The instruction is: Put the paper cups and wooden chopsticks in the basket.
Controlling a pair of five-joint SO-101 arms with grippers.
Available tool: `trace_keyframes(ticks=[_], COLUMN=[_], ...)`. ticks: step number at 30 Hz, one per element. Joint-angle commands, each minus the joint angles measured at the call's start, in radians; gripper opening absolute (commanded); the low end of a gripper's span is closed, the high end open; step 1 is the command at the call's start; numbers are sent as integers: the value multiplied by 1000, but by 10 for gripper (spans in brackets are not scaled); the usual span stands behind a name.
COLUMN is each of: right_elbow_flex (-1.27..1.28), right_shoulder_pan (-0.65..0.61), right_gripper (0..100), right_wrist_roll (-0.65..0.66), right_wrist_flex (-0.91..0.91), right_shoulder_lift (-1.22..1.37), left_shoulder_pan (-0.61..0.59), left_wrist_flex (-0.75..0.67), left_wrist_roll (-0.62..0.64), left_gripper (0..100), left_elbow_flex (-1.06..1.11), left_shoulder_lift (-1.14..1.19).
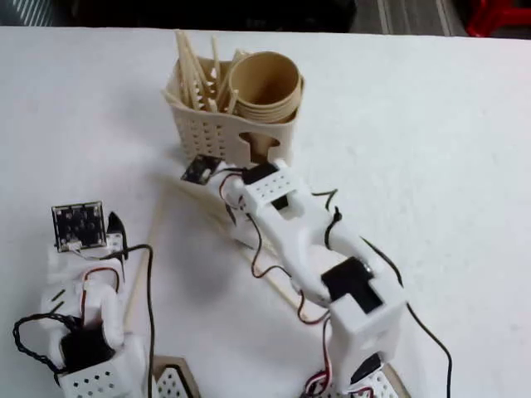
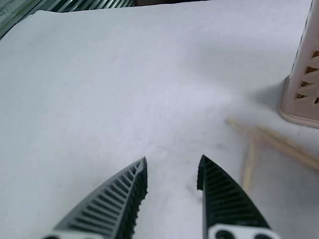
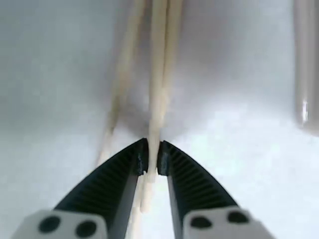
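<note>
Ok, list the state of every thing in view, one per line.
basket: upright, partly filled.
paper cups: stacked upright in the basket.
basket chopsticks: standing on end inside.
loose chopsticks: lying flat on the table.
left tool: open, empty.
right tool: shut on one gripped chopstick.

Nothing legible: no words, numbers, labels or signs can be read on the basket (image 1: 207,137), the paper cups (image 1: 264,79), the wooden chopsticks (image 1: 192,70) or the worktop (image 1: 431,149)
</note>
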Motion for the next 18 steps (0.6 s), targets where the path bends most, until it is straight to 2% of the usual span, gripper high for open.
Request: trace_keyframes(ticks=[1,14,18], right_elbow_flex=[-15,-12,74], right_shoulder_pan=[-1,-1,-8], right_gripper=[18,18,18], right_wrist_roll=[6,6,6], right_wrist_flex=[56,191,107], right_shoulder_lift=[-136,-282,-282], left_shoulder_pan=[1,1,1], left_wrist_flex=[-23,-23,-23], left_wrist_roll=[-8,-8,-8], left_gripper=[177,177,177], left_elbow_flex=[-8,-8,-8], left_shoulder_lift=[-10,-10,-10])
